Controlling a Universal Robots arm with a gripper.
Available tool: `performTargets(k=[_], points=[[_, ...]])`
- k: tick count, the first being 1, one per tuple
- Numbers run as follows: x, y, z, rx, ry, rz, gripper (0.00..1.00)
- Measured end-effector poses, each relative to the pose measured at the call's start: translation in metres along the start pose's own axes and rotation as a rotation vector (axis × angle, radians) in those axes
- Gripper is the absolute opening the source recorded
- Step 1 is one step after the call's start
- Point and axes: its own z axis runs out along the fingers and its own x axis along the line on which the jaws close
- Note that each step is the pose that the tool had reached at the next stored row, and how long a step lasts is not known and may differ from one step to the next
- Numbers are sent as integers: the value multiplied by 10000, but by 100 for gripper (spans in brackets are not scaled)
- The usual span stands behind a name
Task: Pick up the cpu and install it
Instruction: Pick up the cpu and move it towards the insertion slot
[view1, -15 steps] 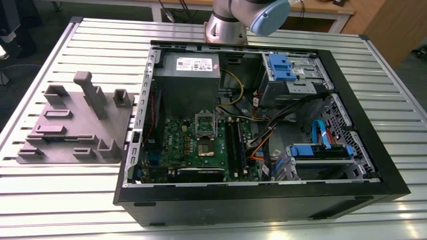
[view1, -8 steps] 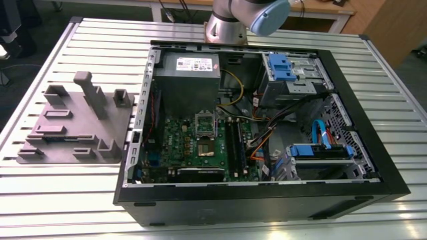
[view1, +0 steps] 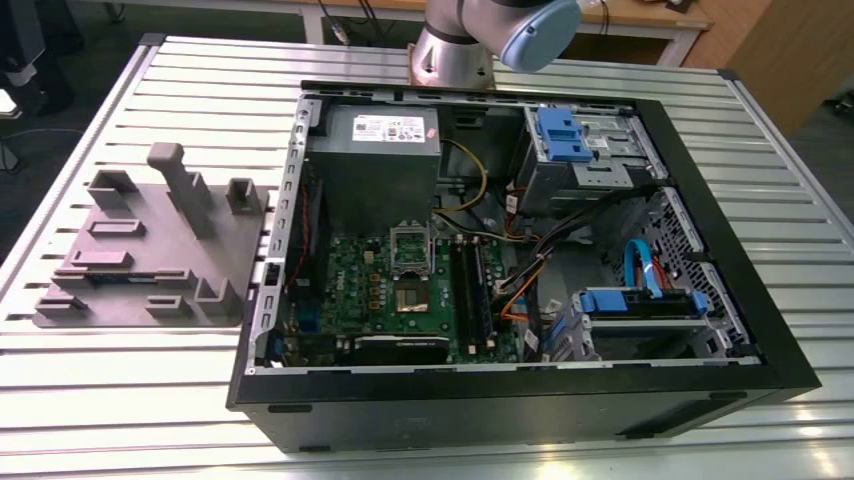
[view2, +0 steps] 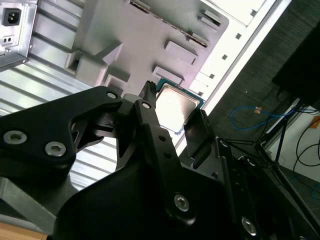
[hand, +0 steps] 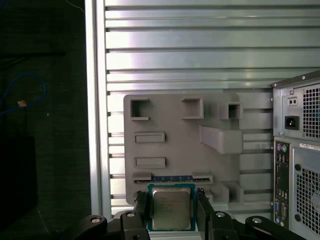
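Between the two black fingers (hand: 141, 207) of your gripper (hand: 172, 197) sits the cpu (hand: 171, 212), and the fingers are closed against two opposite edges of it. You see its silvery metal top facing the camera in the first wrist view, with a thin green border around it. The second wrist view shows the same grip from the other side: the gripper (view2: 174, 103) holds the cpu (view2: 176, 108) with one finger (view2: 151, 117) on each side of the chip.

Behind the cpu, in both wrist views, you find the grey fixture tray (hand: 175, 142) (view2: 145, 35) with its raised blocks and shallow pockets. It lies on the slatted metal table (hand: 190, 55) (view2: 47, 62). Just beside the tray stands the computer case (hand: 300, 150), and you look at its back panel with the ports and the power inlet. A blue cable (hand: 25, 95) lies on the dark floor beyond the table's edge.

From the exterior view you can see the fixture tray (view1: 134, 265) on the table (view1: 134, 400) at the exterior view's left, and the open computer case (view1: 534, 395) next to it. Inside the case lies the green motherboard (view1: 354, 275) with its dark socket (view1: 411, 292) near the middle of the board. I can tell from this view that nothing is in the socket. The arm (view1: 454, 45) rises at the far edge of the table, behind the case.
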Motion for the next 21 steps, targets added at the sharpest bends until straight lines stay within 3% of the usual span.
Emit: performTargets(k=[12, 14, 18, 20, 21], points=[[-23, 1, 0, 0, 0, 0, 47], [-82, 3, 2, 0, 0, 0, 47], [-90, 4, 2, 0, 0, 0, 47], [-182, 7, 4, 0, 0, 0, 47], [-182, 7, 4, 0, 0, 0, 47]])
